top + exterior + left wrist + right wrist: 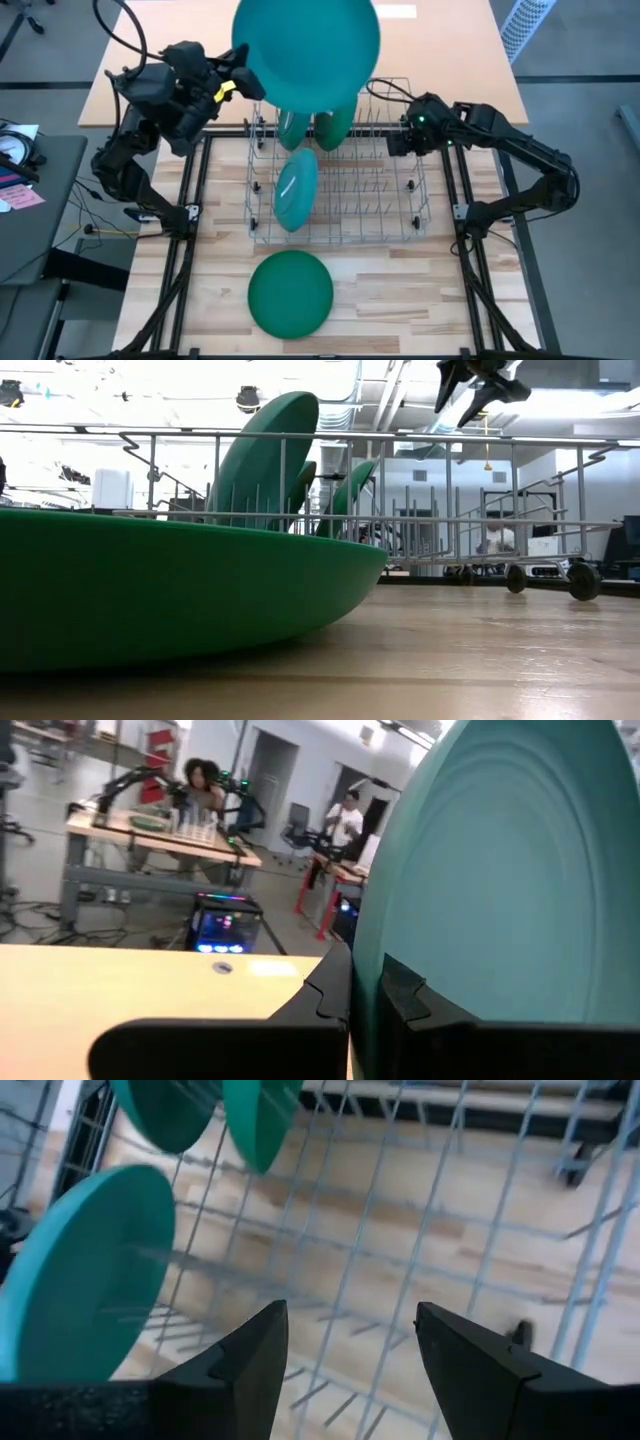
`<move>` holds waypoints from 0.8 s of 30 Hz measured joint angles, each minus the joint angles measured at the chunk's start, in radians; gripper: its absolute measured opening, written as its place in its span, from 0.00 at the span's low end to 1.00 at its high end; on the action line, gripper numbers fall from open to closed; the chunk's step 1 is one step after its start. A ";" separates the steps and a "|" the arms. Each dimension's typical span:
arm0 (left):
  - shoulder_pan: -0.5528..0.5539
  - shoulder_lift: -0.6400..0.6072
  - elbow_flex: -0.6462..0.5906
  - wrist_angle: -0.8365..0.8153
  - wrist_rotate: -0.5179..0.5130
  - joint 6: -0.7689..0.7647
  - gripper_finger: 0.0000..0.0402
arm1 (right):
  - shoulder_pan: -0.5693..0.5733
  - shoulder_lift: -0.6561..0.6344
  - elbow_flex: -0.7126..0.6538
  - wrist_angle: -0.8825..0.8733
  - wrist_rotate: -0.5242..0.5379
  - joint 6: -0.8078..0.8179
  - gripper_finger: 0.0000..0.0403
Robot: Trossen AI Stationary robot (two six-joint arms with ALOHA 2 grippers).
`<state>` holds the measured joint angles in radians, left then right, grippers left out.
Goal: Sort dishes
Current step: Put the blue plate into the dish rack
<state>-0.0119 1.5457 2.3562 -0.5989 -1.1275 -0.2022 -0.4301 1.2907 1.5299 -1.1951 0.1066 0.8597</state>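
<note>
My left gripper (243, 85) is shut on a big teal plate (305, 50), held high above the far left end of the wire rack (345, 170). In the rack a teal plate (296, 188) and two dark green plates (293, 128) (335, 125) stand on edge between the wires. Another dark green plate (290, 292) lies flat on the table in front of the rack, and it fills the near part of the low view (150, 600). My right gripper (397, 135) hangs open over the rack's far right part, with only rack wires below its fingers (345, 1370). My left gripper pinches the teal plate's rim (375, 960) between its two fingers (405, 995), at the edge toward the table's left. The fingers come in level from the left. The plate is lifted clear, well above the rack, and is tipped up steeply, its face toward the high camera.
The rack's right half holds only bare wire tines (400, 1230). The rack stands on small wheels (583, 580). Black frame rails (190, 250) run along both sides of the wooden table. People sit at benches in the room beyond (205, 780).
</note>
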 joint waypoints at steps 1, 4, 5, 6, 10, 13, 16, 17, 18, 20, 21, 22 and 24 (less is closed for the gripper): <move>0.001 -0.001 0.000 -0.007 -0.009 -0.002 0.00 | 0.001 0.000 0.000 -0.005 -0.021 0.003 0.56; 0.001 -0.007 0.000 -0.021 -0.021 -0.004 0.00 | 0.018 0.000 0.000 -0.011 -0.060 0.004 0.56; 0.001 -0.007 0.000 -0.023 -0.021 -0.004 0.00 | 0.028 0.000 0.000 -0.018 -0.059 0.004 0.56; 0.004 -0.007 0.000 -0.026 -0.019 -0.002 0.00 | 0.038 0.000 0.000 -0.024 -0.059 0.004 0.56; 0.026 -0.010 0.000 -0.065 0.051 -0.040 0.00 | 0.081 0.000 0.000 -0.054 -0.070 0.047 0.56; 0.070 -0.029 0.000 -0.153 0.186 -0.171 0.00 | 0.121 -0.002 0.000 -0.112 -0.074 0.140 0.56; 0.132 -0.049 0.000 -0.241 0.321 -0.267 0.00 | 0.162 -0.004 0.000 -0.151 -0.074 0.176 0.56; 0.146 -0.054 0.000 -0.269 0.343 -0.285 0.00 | 0.173 -0.004 0.000 -0.155 -0.074 0.176 0.56; 0.156 -0.057 0.000 -0.289 0.352 -0.294 0.00 | 0.181 -0.004 0.000 -0.163 -0.074 0.171 0.56; 0.170 -0.060 0.000 -0.321 0.368 -0.293 0.00 | 0.181 -0.003 0.000 -0.165 -0.074 0.138 0.56; 0.176 -0.062 0.000 -0.336 0.370 -0.289 0.00 | 0.176 -0.003 0.000 -0.164 -0.074 0.124 0.56; 0.182 -0.063 0.000 -0.353 0.373 -0.284 0.00 | 0.168 -0.004 0.000 -0.165 -0.074 0.106 0.56; 0.195 -0.060 0.000 -0.386 0.393 -0.283 0.00 | 0.146 -0.004 0.000 -0.165 -0.075 0.081 0.56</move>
<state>0.1832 1.4854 2.3562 -0.9854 -0.7348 -0.4853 -0.2840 1.2869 1.5303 -1.3598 0.0316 0.9412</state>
